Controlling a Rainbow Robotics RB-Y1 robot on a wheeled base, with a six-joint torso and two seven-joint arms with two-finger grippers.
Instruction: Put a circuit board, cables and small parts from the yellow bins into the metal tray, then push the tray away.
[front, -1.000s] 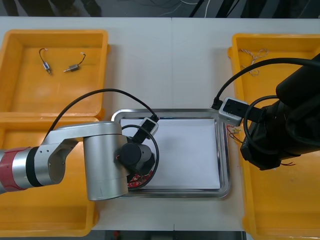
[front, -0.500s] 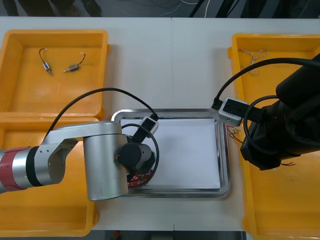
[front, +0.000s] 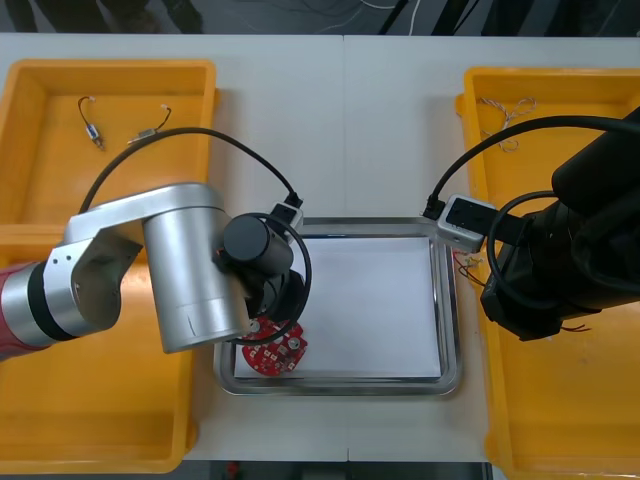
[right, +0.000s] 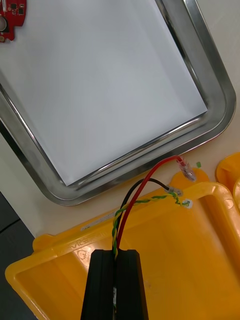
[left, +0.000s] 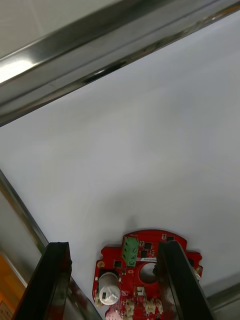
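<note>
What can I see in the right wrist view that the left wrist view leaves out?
Right wrist view, not the left: the right gripper shut on a bundle of cables, above a yellow bin beside the metal tray. Left wrist view, not the right: the left gripper, open, one finger over the circuit board. Both: the metal tray with its white inside, and the red circuit board lying in it.
</note>
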